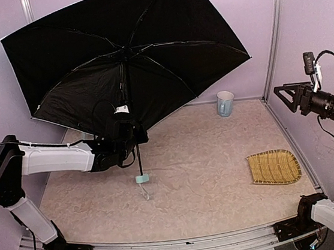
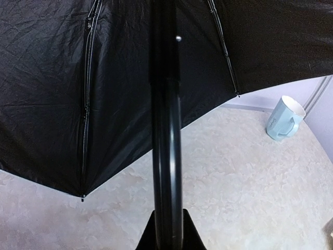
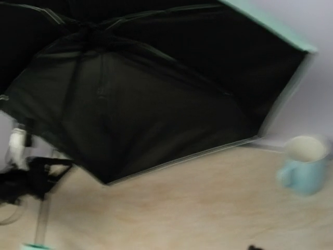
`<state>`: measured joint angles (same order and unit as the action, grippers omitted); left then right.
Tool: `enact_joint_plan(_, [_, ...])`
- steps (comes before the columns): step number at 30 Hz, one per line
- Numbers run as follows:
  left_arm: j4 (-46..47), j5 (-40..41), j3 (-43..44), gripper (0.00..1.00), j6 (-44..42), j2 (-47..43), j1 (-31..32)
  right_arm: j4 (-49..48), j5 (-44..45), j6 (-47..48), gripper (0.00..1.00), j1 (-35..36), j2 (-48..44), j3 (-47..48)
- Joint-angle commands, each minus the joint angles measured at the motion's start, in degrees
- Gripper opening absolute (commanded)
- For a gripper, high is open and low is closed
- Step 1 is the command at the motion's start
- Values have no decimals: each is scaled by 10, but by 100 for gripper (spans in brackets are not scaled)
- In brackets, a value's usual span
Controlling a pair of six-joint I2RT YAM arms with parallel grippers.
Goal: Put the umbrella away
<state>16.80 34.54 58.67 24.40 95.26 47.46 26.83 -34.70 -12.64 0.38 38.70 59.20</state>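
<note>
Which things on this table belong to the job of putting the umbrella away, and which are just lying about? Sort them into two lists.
Belongs to the job:
- umbrella, open, clamped in the left gripper

Just lying about:
- pale blue mug
- woven straw mat

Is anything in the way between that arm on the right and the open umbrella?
Nothing visible. Only air separates the right gripper from the umbrella; the blue mug and woven mat sit lower, on the table.
</note>
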Motion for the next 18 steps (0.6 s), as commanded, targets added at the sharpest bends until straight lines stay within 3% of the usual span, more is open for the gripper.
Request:
enact_joint_plan(1, [-1,3,23,0,-7,2,22,-82,-84,-151,63,32,-50,-69])
enact_joint_plan(4, [9,15,19,0,8,2,30,-181,-75,-218,61,74,-90,-124])
enact_joint_plan(7, [16,15,21,0,22,9,32,-198,-50,-217,59,145,-59,-133])
enact_joint_plan(14, [9,20,43,0,21,33,44,-249,146,-148,63,431,108,-121])
enact_joint_plan(18, [11,18,42,0,32,45,51,-273,154,-145,62,451,207,-88])
